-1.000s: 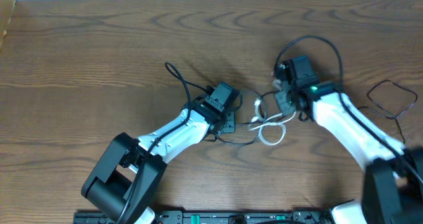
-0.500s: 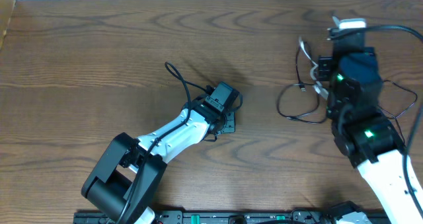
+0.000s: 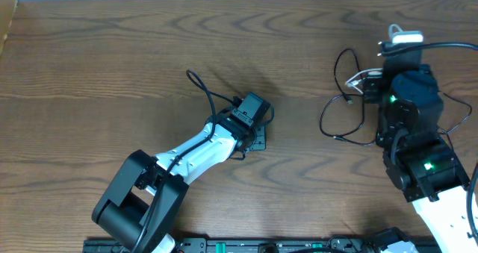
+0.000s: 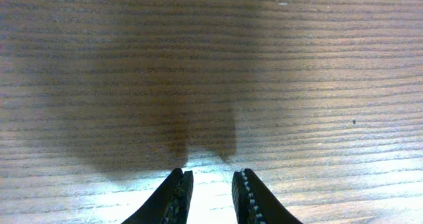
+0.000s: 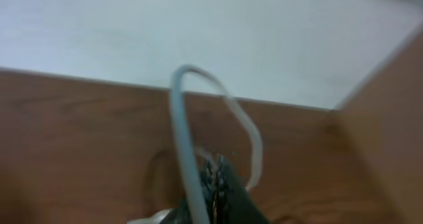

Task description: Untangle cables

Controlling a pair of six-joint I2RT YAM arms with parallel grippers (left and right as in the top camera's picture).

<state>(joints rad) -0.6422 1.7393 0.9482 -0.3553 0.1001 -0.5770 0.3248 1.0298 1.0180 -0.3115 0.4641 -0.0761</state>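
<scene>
My right gripper (image 3: 401, 45) is raised over the far right of the table, shut on the white cable (image 3: 364, 75). In the right wrist view that white cable (image 5: 180, 118) arches up out of the closed gripper (image 5: 218, 168). A thin black cable (image 3: 326, 115) hangs in loose loops from the same bundle, left of the right arm. My left gripper (image 3: 258, 139) rests low at the table's middle. In its own view the left gripper (image 4: 210, 178) stands slightly open over bare wood with nothing between its fingers.
Another thin black cable (image 3: 450, 98) lies at the right edge, partly hidden behind the right arm. The left arm's own black wire (image 3: 200, 85) curls beside it. The table's far edge meets a white wall (image 5: 198, 32).
The right gripper has swung from the table's middle up to the far right, carrying the white and black cables away from the left gripper. The left arm has stayed still.
</scene>
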